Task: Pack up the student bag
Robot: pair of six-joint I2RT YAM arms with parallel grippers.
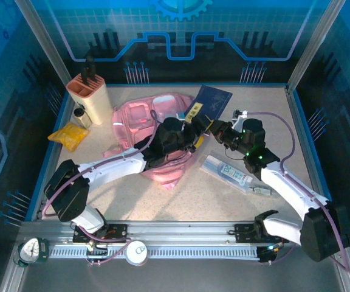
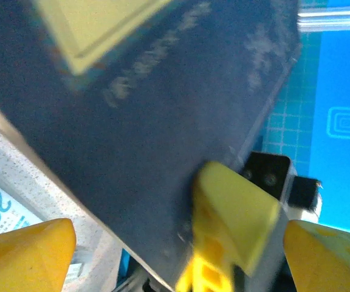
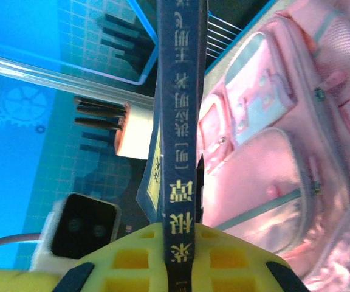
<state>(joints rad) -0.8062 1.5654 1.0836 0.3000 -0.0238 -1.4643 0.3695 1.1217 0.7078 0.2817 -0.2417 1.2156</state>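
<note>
Right gripper [image 3: 180,238] clamped on book [image 3: 178,91] spine; left gripper [image 1: 196,135] jaws apart beside book; bag [image 1: 140,118] lies left of book, worktop far side, nearer left arm.

You are looking at a robot lab, set up like a little test booth. The walls [image 1: 175,36] all around are bright blue, with a big gear picture [image 1: 181,7] and lines like on a computer chip printed on them. Shiny metal posts [image 1: 41,42] hold the walls up. The speckled surface [image 1: 187,201] has a blue rim [image 1: 47,164] around it, like a tray. At the near edge a silver metal rail [image 1: 181,230] runs across, and two robot arms, the left arm [image 1: 102,170] and the right arm [image 1: 290,188], are bolted to it. A thin cable [image 1: 284,131] loops along the right arm.
</note>
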